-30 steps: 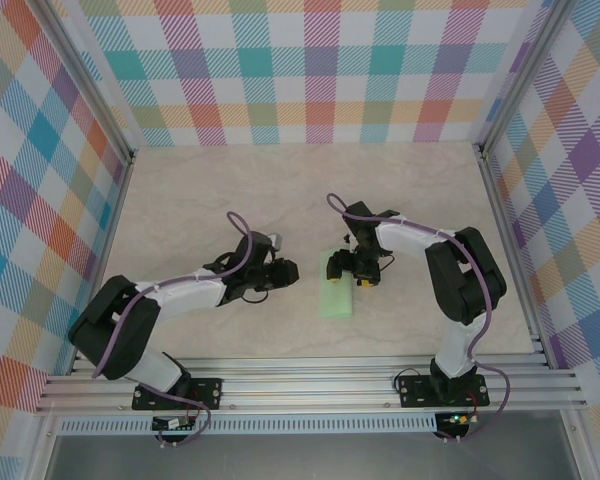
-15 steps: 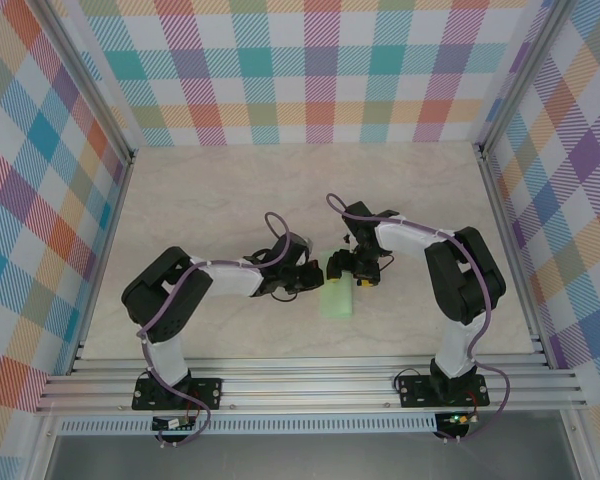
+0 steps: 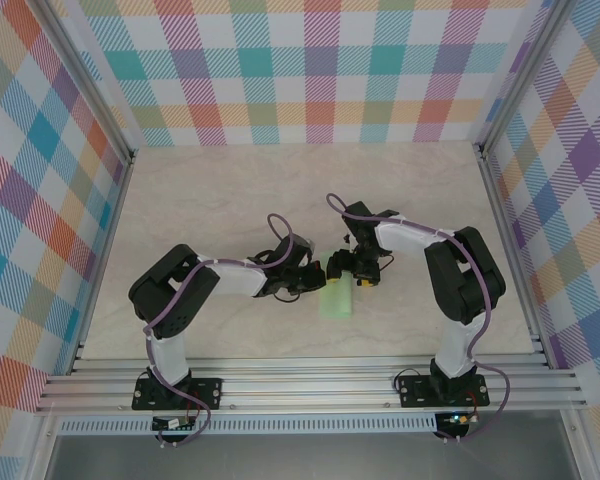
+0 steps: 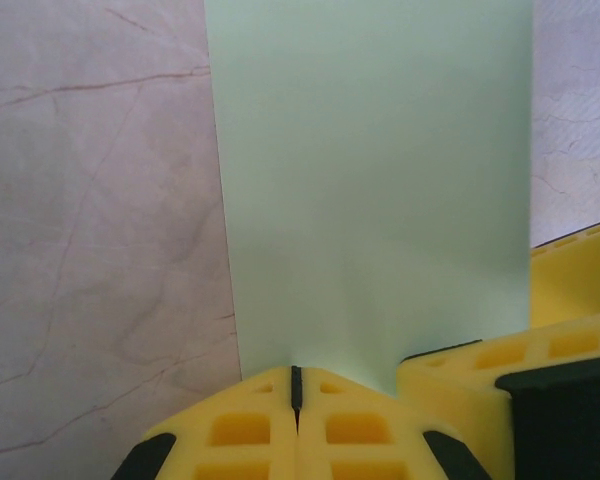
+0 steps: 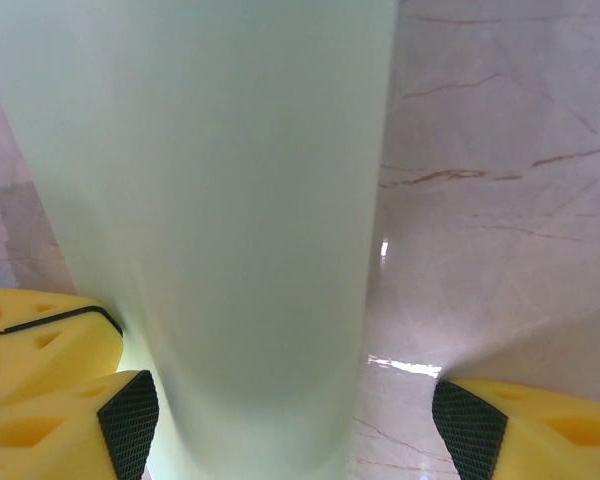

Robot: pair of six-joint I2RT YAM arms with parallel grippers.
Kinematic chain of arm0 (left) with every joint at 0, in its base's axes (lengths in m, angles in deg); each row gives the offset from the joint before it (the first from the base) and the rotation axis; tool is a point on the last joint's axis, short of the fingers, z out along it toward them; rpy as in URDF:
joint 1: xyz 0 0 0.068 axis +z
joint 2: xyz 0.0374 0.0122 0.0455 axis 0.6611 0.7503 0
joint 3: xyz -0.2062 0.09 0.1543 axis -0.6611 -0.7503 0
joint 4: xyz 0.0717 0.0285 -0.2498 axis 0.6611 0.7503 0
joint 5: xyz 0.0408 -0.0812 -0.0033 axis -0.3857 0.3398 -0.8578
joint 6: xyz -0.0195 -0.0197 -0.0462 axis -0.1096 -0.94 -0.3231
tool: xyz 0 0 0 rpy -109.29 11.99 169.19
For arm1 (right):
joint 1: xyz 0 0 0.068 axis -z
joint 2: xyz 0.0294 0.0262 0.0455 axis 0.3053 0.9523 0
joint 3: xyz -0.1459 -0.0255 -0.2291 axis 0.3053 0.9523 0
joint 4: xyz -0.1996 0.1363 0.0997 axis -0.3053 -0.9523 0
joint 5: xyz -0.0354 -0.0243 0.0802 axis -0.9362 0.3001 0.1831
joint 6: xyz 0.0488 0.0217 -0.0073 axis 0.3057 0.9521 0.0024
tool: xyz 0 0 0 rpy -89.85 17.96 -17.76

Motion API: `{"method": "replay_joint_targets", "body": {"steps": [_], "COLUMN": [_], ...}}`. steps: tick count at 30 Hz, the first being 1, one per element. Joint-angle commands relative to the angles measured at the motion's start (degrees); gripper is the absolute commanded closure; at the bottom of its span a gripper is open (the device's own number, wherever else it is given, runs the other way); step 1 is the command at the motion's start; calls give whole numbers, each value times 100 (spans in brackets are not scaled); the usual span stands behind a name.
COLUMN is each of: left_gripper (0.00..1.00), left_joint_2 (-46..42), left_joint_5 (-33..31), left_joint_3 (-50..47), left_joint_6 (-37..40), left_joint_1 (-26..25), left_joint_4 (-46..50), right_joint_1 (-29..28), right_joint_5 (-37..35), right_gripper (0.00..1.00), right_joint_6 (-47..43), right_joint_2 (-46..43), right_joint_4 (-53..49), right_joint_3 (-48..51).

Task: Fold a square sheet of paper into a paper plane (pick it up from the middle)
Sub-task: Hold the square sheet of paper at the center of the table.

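Observation:
The square sheet of paper is pale mint green and lies folded into a narrow strip at mid table. My left gripper is shut, and its yellow tips touch the strip's left edge. I cannot tell whether any paper is pinched between them. At the strip's far end my right gripper stands open. In the right wrist view the paper bulges up in a rounded fold between the pads of that gripper, with bare table on its right. No paper plane shape shows.
The marble-look table has plaid walls on three sides. An aluminium rail with both arm bases runs along the near edge. A finger of the right gripper sits close beside my left tips.
My left arm has swung right from a gripper's length away to the paper's left edge, its jaws closing on the way. The right arm has not moved.

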State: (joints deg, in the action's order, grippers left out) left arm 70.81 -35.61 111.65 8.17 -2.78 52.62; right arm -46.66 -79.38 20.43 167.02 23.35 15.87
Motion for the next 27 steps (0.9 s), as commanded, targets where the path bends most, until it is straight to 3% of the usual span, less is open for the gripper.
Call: {"method": "replay_joint_targets", "body": {"steps": [1, 9, 19, 20, 27], "left_gripper": [100, 100, 100, 100, 100], "left_joint_2": [118, 160, 240, 251, 284], "left_joint_5": [-82, -138, -75, -68, -50], "left_joint_3": [-18, -77, 17, 15, 69], "left_joint_6": [-50, 51, 196, 197, 219], "left_joint_1": [-73, -89, -92, -92, -87], "left_joint_4": [47, 152, 271, 276, 315], "right_joint_1": [6, 6, 143, 170, 212], "right_joint_5": [-503, -369, -279, -169, 1273], "right_gripper": [21, 20, 18, 21, 73], "right_joint_6": [-61, -68, 60, 64, 329], "right_joint_2": [569, 313, -1275, -1387, -1566], "right_joint_4": [184, 158, 193, 239, 1239], "right_joint_3": [316, 254, 399, 447, 886]}}
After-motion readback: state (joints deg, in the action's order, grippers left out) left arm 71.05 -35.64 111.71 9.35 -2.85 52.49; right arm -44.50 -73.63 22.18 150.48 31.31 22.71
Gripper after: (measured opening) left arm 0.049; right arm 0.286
